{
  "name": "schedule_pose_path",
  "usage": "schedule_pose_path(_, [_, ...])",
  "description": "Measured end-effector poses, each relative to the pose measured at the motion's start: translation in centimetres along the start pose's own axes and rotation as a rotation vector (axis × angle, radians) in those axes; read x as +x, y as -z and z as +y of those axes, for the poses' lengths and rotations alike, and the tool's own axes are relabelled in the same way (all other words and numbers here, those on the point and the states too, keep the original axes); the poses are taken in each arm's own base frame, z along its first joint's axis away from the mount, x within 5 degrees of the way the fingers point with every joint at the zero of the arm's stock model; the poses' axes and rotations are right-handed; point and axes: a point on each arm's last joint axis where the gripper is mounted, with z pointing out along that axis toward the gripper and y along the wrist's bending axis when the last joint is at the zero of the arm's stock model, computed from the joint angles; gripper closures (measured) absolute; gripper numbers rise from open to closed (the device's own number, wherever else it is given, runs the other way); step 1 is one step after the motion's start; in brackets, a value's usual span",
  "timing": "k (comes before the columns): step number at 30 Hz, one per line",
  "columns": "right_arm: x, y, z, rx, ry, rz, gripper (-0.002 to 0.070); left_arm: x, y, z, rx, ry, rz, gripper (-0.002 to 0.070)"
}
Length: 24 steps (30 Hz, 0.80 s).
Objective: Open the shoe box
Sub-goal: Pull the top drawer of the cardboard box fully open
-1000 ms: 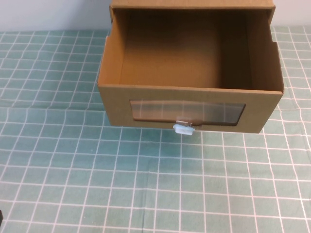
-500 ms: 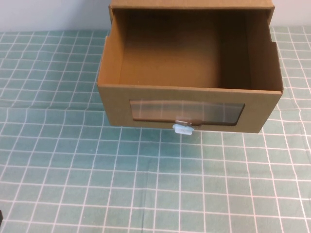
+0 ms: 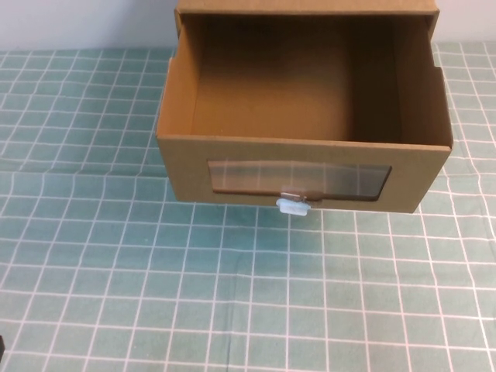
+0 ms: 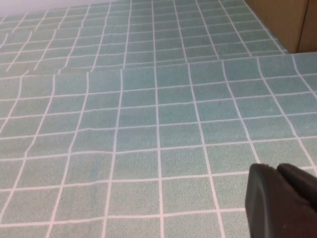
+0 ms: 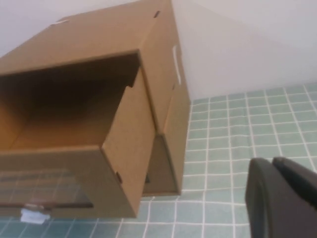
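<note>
Shoe box [image 3: 294,93] far centre on the surface [image 3: 155,294], its drawer [image 3: 186,167] drawn out toward you, empty. Task looks done. Left gripper [image 4: 275,171] clenched, empty, over bare surface near-left. Right gripper [image 5: 271,162] clenched, empty, right of box. You need only park both arms

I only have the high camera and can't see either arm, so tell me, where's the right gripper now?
Observer: The right gripper is off to the right side of the shoe box, shut and holding nothing.
Operator: And the left one?
Observer: The left gripper hangs over the green checked cloth, shut and empty. Only a corner of the shoe box shows beyond it.
</note>
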Motion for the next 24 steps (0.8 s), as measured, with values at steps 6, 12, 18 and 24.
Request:
schedule_pose_path(6, [4.0,-0.7,-0.4,-0.036,0.176,0.043,0.0690,0.0,0.0,0.0,0.000,0.000,0.000,0.0680])
schedule_pose_path(12, [8.7,-1.6,-1.1,-0.041,0.280,0.047,0.0690,0.0,0.0,0.0,0.000,0.000,0.000,0.0680])
schedule_pose_path(18, [12.9,-2.7,-2.4,0.022,0.269,0.053,0.0690,0.0,0.0,0.0,0.000,0.000,0.002,0.0680])
schedule_pose_path(24, [15.8,-3.0,-3.1,0.081,0.123,0.177,0.0689,0.0,0.0,0.0,0.000,0.000,0.002,0.0680])
